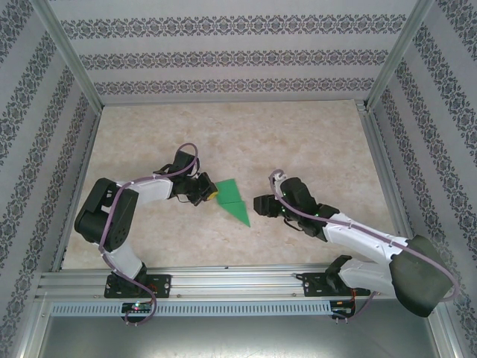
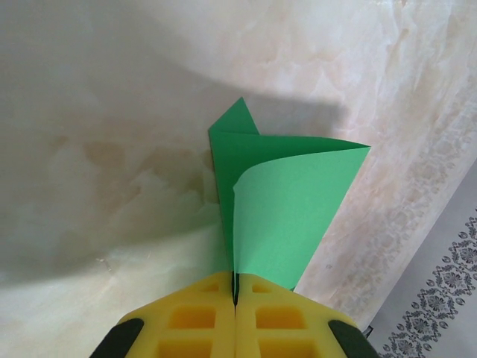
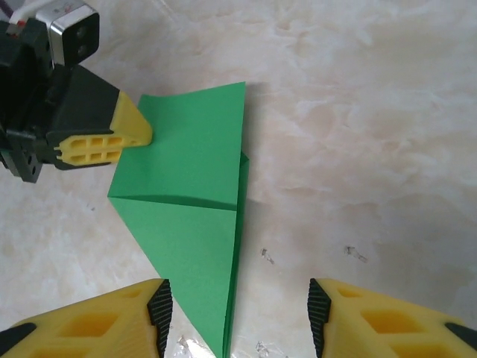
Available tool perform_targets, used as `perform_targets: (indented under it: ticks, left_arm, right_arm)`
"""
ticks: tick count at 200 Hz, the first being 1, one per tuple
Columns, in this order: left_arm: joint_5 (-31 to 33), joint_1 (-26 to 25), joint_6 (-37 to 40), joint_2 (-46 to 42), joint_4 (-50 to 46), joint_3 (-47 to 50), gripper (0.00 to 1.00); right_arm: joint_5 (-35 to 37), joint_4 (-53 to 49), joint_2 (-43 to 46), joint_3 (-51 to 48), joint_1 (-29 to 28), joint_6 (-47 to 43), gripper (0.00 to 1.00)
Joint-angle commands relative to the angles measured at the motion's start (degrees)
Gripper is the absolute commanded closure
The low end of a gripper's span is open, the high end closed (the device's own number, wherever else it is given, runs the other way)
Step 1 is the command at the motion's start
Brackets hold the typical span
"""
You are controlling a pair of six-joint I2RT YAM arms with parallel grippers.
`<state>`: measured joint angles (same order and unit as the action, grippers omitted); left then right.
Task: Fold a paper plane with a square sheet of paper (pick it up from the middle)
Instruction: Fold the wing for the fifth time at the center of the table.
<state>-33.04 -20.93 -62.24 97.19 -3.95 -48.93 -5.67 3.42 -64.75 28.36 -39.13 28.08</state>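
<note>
The square sheet of paper is bright green and folded into a slim pointed paper plane shape lying on the marbled table. My left gripper is shut on its wide end. In the left wrist view the paper rises from between the closed yellow fingers, one flap curling open. My right gripper stands open beside the pointed end. In the right wrist view the paper runs toward the gap of that gripper, its tip nearer the left finger. The left gripper shows at the paper's far corner.
The table is walled by patterned panels and aluminium posts. A metal rail runs along the near edge by both arm bases. Small scuff marks dot the surface right of the paper.
</note>
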Motion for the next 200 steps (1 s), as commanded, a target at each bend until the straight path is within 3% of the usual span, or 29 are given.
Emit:
perform_targets:
  ticks: [1,62,118,154,174,200]
  left_arm:
    - [0.9,0.4,-1.3,-1.6,1.2,0.9,0.92]
    - [0.8,0.4,-1.1,-1.5,1.1,0.5,0.92]
    - [0.9,0.4,-0.9,-1.9,-0.4,0.0,0.93]
    - [0.6,0.4,-1.2,-2.0,0.1,0.1,0.93]
    - [0.5,0.4,-1.0,-1.9,-0.2,-0.1,0.93]
    - [0.2,0.4,-1.2,-1.5,-0.4,-0.5,0.93]
  right_arm:
    - [7.3,1.5,0.8,1.3,-4.3,-8.7,0.47]
    - [17.5,2.9,-3.6,2.8,-15.8,-25.0,0.55]
    - [23.1,3.9,-10.1,3.8,-20.8,-31.3,0.54]
    - [22.9,5.9,-17.2,7.2,-24.3,-35.6,0.53]
    - [29.7,9.7,-21.0,8.1,-25.5,-38.0,0.53]
    - [31.4,11.4,-25.6,9.4,-25.5,-39.7,0.53]
